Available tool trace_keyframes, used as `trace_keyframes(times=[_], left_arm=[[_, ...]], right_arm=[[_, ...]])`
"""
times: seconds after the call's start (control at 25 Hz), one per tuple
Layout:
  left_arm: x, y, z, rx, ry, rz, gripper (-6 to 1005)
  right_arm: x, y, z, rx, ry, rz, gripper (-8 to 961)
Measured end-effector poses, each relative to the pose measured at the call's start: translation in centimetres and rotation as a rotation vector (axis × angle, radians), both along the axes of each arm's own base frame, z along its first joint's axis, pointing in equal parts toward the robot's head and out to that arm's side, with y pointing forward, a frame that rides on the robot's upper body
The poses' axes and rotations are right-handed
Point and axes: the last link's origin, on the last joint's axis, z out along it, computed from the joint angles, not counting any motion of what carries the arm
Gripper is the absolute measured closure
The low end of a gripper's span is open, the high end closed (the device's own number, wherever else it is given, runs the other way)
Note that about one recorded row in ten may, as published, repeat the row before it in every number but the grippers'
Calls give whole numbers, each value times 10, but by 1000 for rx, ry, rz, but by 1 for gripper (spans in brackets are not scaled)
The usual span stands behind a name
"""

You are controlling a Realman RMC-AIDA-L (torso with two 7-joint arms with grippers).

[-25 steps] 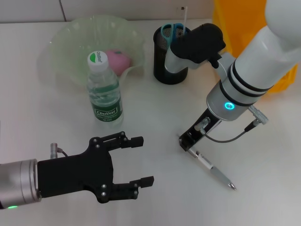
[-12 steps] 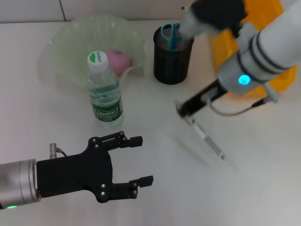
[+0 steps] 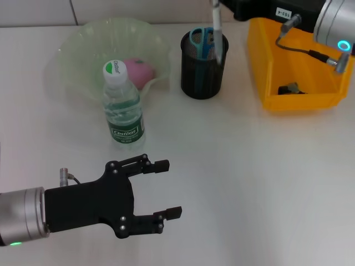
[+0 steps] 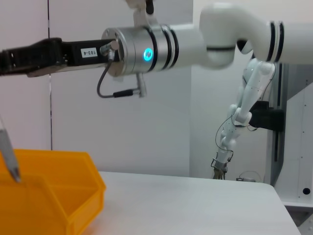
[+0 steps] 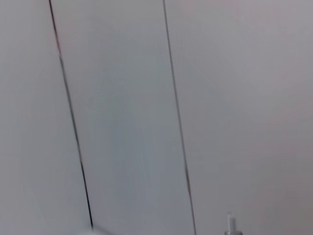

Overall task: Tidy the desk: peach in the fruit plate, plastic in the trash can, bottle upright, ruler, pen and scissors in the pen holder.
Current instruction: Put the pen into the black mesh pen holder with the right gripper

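My right gripper [image 3: 236, 6] reaches in from the right edge, along the top, shut on the pen [image 3: 218, 33]. The pen hangs nearly upright just above the black mesh pen holder [image 3: 201, 77], its lower end over the rim. The left wrist view shows the same pen [image 4: 11, 159] in front of the yellow trash can [image 4: 54, 196]. Blue-handled scissors [image 3: 199, 37] stand in the holder. The pink peach [image 3: 140, 71] lies in the green fruit plate [image 3: 72, 50]. The bottle [image 3: 123, 111] stands upright in front of it. My left gripper [image 3: 172, 188] rests open at the lower left. The ruler is not visible.
The yellow trash can [image 3: 299, 102] stands at the back right with a small grey scrap [image 3: 288, 87] inside. My right arm's cable [image 3: 305, 50] hangs above it. The white desk [image 3: 249, 177] stretches from the bottle to the right edge.
My right gripper has lifted the pen off the desk and carried it back and up to above the pen holder. The left arm has not moved.
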Motion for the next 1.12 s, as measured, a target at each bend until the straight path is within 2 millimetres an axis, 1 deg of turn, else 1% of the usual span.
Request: trace_keyframes(times=[0.04,0.08,0.12,0.24,0.28,0.36,0.48,0.6,0.68,0.8,0.88,0.92,1.12], left_arm=[[0,0,0,0,0,-1,202],[0,0,0,1,0,-2,202],[1,0,0,1,0,-3,202],[1,1,-1,1,-1,-5,202],[1,1,-1,1,-1,-6,202],[1,1,-1,1,-1,-6,202],[2,1,-1,0,-2,-7,202],[2,1,-1,-1,-3,-7,202],[3,1,-2,-2,-4,-8,202],[3,1,-2,-2,-4,-8,202],[2,1,-2,-1,-4,-7,202],[2,1,-2,-1,-4,-7,202],[3,1,-2,-3,-5,-7,202]], right_arm=[[8,0,-5,22,30,30,830],[20,-2,-12,72,84,87,830],[20,-2,-12,72,84,87,830],[34,-5,-19,177,139,168,830],[41,-5,-25,231,134,205,830],[42,-3,-27,242,125,214,830],[49,6,-43,231,74,186,830],[49,10,-48,223,53,172,828],[47,16,-53,211,29,153,823],[46,19,-56,202,19,139,817],[46,21,-63,174,1,125,812],[46,21,-63,174,1,125,810],[50,26,-69,153,-38,76,799]])
